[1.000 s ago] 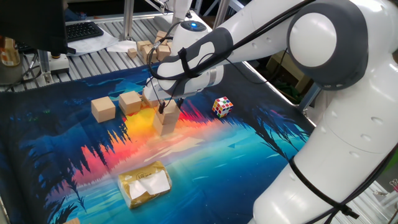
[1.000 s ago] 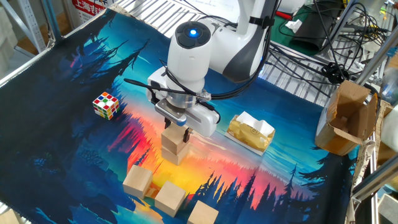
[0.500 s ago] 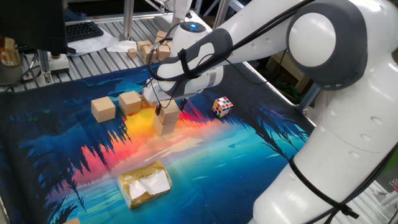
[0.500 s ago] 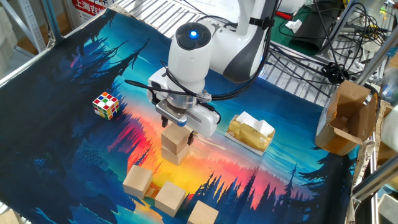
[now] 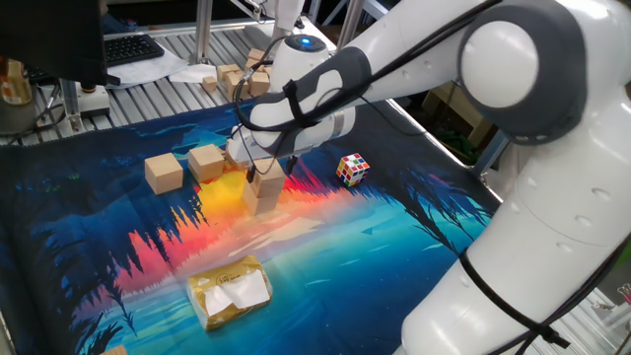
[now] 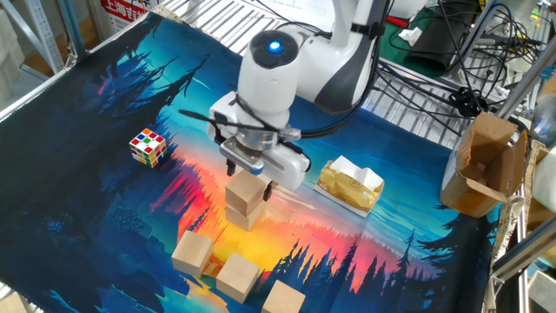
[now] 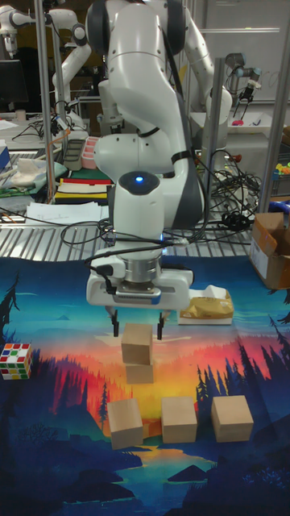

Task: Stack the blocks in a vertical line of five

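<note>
1. Two plain light-tan wooden blocks form a short stack in the orange middle of the printed mat; the upper block sits slightly skewed on the lower block.
2. The gripper hangs directly over the stack, its fingers spread open to either side of the upper block's top and clear of its faces.
3. Three more blocks, unpainted and equal in size, lie in a row just beside the stack, apart from each other.
4. A multicoloured puzzle cube sits well apart, and a yellowish packet lies on the stack's other side.
</note>
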Motion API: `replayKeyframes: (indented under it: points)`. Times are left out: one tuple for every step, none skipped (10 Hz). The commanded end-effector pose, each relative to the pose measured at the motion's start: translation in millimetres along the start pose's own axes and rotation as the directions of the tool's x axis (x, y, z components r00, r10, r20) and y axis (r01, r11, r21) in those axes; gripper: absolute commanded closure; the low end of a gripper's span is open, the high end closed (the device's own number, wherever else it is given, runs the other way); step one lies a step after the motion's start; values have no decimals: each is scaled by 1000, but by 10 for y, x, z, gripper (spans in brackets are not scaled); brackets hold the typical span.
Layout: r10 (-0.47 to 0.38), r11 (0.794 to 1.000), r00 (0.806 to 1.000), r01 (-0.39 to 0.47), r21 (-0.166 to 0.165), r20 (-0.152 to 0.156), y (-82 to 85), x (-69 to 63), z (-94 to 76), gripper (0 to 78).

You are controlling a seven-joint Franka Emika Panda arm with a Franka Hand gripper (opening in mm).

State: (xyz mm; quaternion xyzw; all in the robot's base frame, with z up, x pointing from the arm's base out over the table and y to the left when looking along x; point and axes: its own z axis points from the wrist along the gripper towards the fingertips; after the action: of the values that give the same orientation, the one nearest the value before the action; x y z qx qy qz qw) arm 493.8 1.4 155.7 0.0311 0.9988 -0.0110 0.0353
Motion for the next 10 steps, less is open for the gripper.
replayKeyframes:
  points:
    - [4,1000,1000,-4,19,13,16,4,-92,1]
    - [5,1000,1000,-6,20,13,19,-3,-99,1]
    - [6,1000,1000,-7,27,11,26,-32,-141,1]
    - [7,1000,1000,-8,29,9,30,-61,-183,1]
    - [10,999,1000,-10,31,6,42,-102,-227,1]
    - [13,999,1000,-14,35,3,61,-152,-266,1]
    - [18,999,1000,-18,36,2,84,-200,-291,1]
    - [21,999,1000,-21,40,0,102,-239,-304,1]
    - [27,999,1000,-27,40,-2,121,-285,-328,1]
    - [29,999,1000,-29,39,-3,122,-293,-336,1]
